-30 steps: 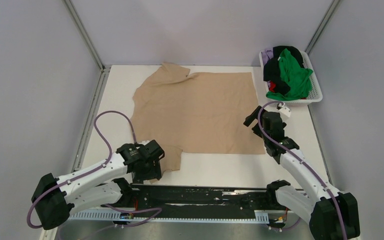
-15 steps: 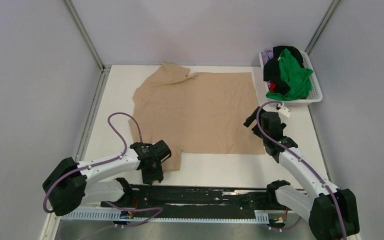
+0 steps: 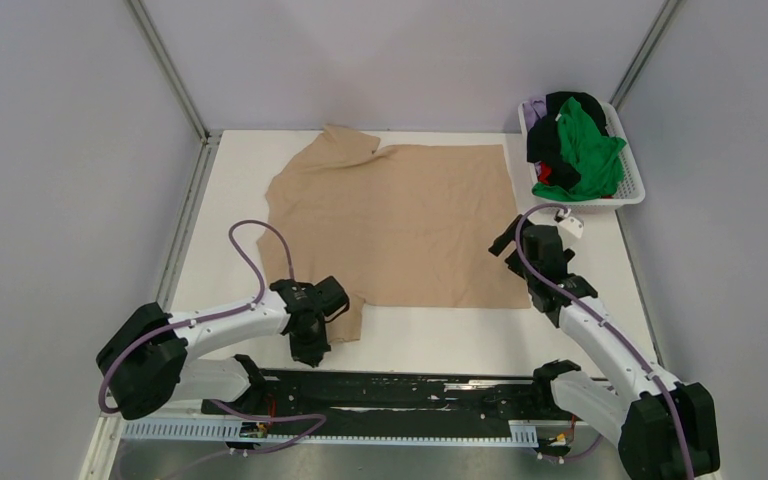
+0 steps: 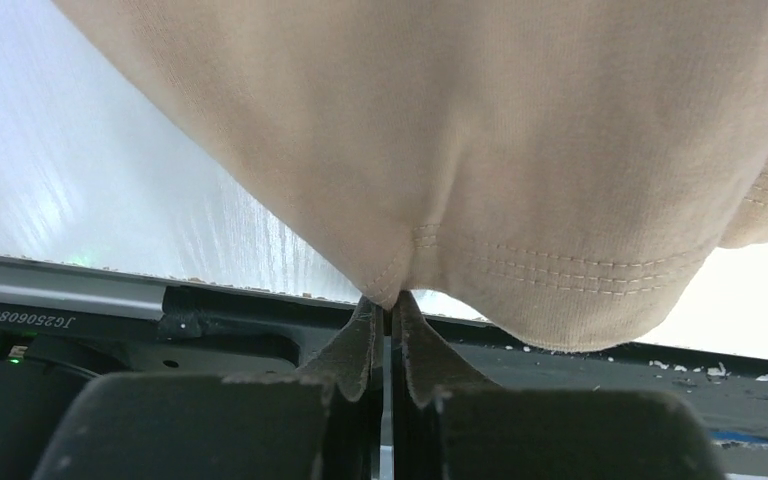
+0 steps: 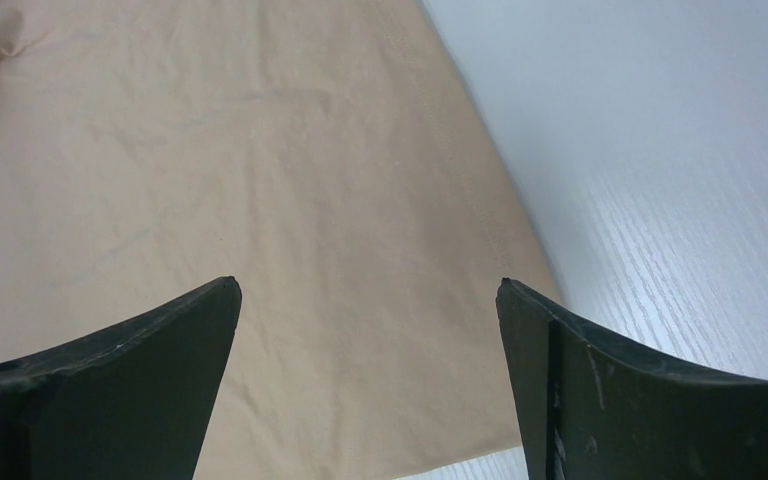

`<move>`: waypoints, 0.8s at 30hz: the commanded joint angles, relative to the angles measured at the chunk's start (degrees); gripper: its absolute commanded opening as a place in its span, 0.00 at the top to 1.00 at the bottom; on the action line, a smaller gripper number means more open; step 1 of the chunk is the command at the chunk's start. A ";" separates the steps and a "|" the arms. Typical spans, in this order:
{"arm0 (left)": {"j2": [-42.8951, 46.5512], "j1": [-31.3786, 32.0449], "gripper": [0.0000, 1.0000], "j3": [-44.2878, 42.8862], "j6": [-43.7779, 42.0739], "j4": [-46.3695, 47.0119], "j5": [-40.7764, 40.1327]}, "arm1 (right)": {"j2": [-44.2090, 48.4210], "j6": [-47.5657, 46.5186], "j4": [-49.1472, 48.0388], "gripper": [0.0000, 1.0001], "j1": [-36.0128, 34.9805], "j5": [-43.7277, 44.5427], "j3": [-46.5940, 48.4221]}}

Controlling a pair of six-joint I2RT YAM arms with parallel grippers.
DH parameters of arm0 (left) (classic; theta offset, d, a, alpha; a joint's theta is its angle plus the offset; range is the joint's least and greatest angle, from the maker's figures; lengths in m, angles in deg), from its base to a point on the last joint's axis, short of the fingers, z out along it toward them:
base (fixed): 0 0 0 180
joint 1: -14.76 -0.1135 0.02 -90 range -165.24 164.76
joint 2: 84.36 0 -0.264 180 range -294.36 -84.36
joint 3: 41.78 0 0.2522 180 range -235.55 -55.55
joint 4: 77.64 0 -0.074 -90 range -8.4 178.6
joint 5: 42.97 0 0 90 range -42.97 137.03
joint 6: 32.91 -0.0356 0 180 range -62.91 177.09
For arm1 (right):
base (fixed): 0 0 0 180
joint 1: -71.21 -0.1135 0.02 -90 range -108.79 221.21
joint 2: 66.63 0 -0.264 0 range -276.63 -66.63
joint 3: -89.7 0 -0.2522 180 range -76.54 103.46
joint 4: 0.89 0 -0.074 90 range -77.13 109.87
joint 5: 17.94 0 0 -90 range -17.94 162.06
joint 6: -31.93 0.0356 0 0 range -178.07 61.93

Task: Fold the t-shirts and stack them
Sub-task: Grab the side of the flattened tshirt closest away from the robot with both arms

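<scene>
The large tan t-shirt lies spread flat on the white table, neck to the left. My left gripper sits at the near sleeve, by the table's front edge. In the left wrist view the left gripper is shut on the stitched sleeve hem of the tan t-shirt, with cloth bunched at its fingertips. My right gripper hovers open over the shirt's right hem. In the right wrist view the right gripper stands wide, nothing between its fingers, above the tan t-shirt.
A white latticed basket at the back right holds a green t-shirt, a black one, a red one and a pale purple one. A black rail runs along the near edge. Grey walls enclose the table.
The left gripper lowered a little at the sleeve and closed on its hem. The right arm barely moved and stayed open.
</scene>
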 commanded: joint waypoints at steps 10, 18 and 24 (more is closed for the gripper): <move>7.59 0.19 1.00 -3.64 -5.89 -3.83 -6.31 | 3.56 11.49 18.20 0.00 0.34 -5.95 0.93; 17.52 0.18 1.00 -0.89 -6.34 -6.81 -0.21 | 8.63 18.57 30.24 0.03 0.34 -3.50 -2.91; 17.99 0.16 1.00 -0.94 -6.81 -6.72 1.95 | 4.20 21.80 25.54 0.12 0.33 2.10 -4.93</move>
